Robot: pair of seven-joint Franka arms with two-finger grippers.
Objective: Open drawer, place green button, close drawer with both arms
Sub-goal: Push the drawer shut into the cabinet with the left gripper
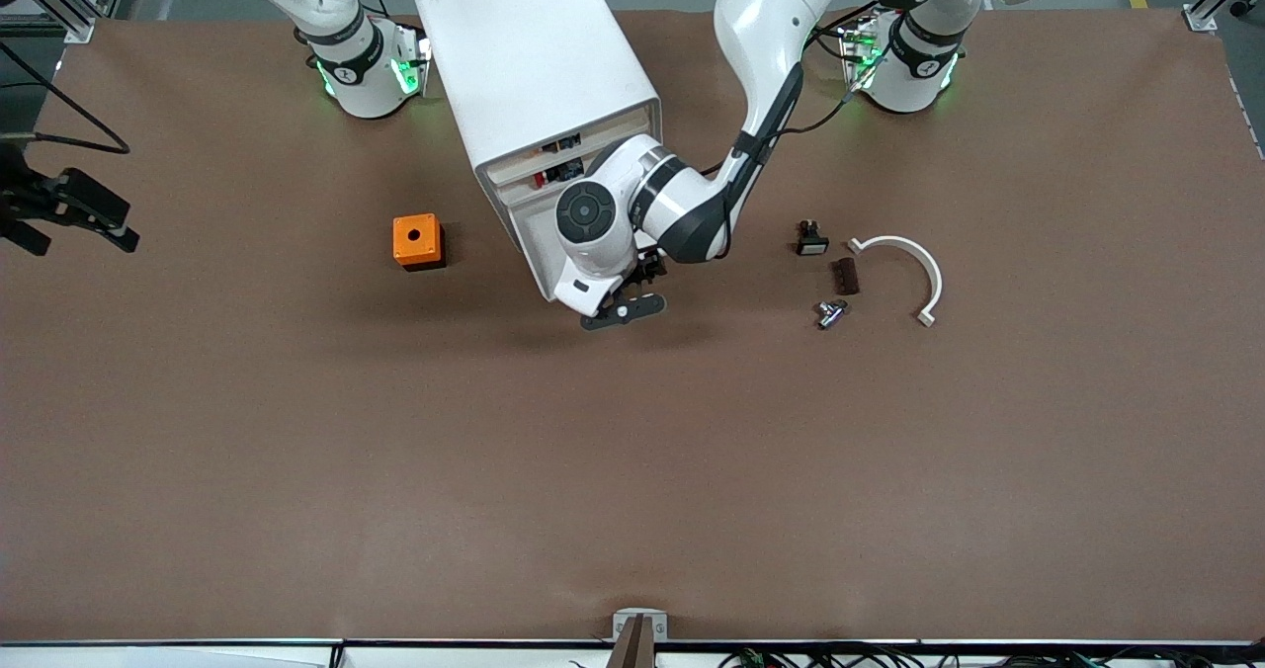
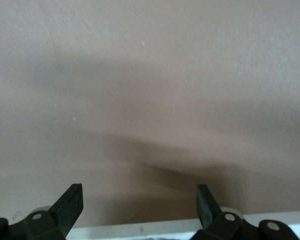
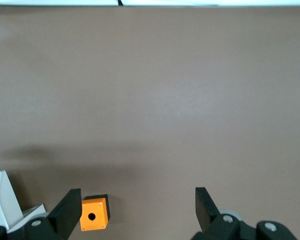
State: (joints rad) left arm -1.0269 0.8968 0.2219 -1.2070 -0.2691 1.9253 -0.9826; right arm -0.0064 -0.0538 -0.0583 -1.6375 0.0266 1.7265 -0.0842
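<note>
The right arm (image 1: 346, 50) is kept waiting at its end of the table. Its gripper (image 3: 137, 192) is held high over bare table, fingers spread apart and empty, apparently so that the cabinet front is left free for the other arm. An orange box (image 1: 418, 241) is seen on the table (image 1: 296, 451), between the right arm's end and the cabinet.

The cabinet (image 1: 539, 75) is set with its front toward the front camera. Two upper trays (image 1: 558, 159) with red and blue parts can be made out. The drawer below them is covered by the left arm's wrist, so whether it has been pulled out cannot be told.

The left gripper (image 1: 625, 309) is held low at the foot of the cabinet front, fingers apart, with nothing between them. This is judged to be a reach for the drawer.

The button (image 1: 830, 313) is found on the table toward the left arm's end, well apart from the cabinet and not yet picked up. A silvery metal piece (image 1: 811, 238), a brown block (image 1: 845, 275) and a white arc (image 1: 909, 258) lie near it.
</note>
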